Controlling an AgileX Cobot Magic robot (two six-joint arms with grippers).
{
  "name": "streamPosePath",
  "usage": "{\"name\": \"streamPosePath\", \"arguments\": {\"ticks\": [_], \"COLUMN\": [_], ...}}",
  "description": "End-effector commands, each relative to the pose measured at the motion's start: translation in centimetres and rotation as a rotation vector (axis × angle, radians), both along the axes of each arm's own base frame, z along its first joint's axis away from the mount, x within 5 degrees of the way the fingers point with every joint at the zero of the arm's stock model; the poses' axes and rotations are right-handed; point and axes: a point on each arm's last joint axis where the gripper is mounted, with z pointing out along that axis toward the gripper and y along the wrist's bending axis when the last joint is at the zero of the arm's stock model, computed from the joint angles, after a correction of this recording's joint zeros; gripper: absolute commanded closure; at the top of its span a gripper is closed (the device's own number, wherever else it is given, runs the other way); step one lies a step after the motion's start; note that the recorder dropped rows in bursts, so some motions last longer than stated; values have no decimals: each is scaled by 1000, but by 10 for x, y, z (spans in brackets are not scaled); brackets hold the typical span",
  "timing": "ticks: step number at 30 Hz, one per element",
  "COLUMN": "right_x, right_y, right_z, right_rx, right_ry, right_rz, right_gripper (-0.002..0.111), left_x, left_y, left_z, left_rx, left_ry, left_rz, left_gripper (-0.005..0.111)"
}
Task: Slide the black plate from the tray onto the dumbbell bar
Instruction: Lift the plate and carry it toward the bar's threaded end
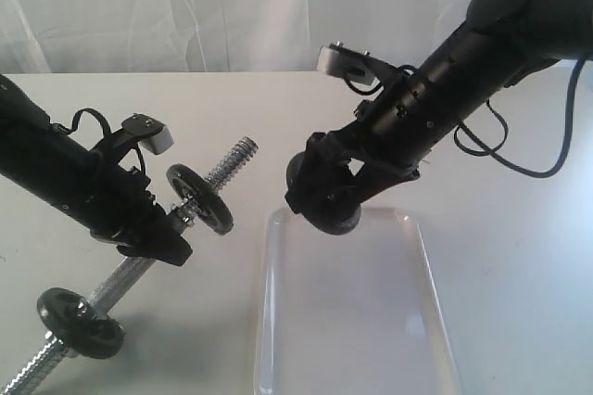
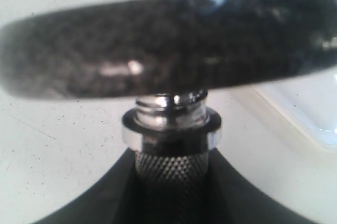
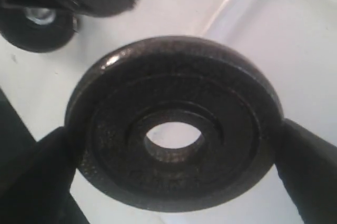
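- Plastic, clear and glossy, forms the tray, a shallow rectangle with rounded corners and a raised rim. It lies on the white table.
- Left of the tray, the dumbbell bar slants away. It is chrome with coarse threaded ends and carries two small black discs.
- The left gripper is clamped on the bar's knurled middle between those discs. Its dark fingers flank the knurling below a chrome collar.
- Above the tray's far left corner, the right gripper pinches the black plate, fingers pressing opposite edges of its rim.
- The plate hangs in the air, clear of the tray and apart from the bar's far threaded end. It is matte and pebbled, with stepped rings around a round hole.
- Beyond the tray hangs a white curtain.
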Motion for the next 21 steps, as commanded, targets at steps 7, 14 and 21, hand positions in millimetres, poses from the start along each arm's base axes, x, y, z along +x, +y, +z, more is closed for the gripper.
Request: {"name": "streamPosePath", "arguments": {"ticks": [7, 14, 21], "right_x": [11, 19, 30], "right_y": [-11, -9, -12], "right_z": [25, 30, 30], "right_rx": [261, 322, 302], "right_ry": [-68, -100, -176], "right_rz": [-52, -146, -242], "right_gripper": [108, 108, 108], "left_x": [-8, -14, -14], "left_y": [-11, -17, -17], "left_z": [29, 36, 36], "left_rx": [-155, -263, -267], "left_ry": [-39, -53, -53], "left_rz": [-90, -188, -200], "left_gripper": [107, 107, 107]}}
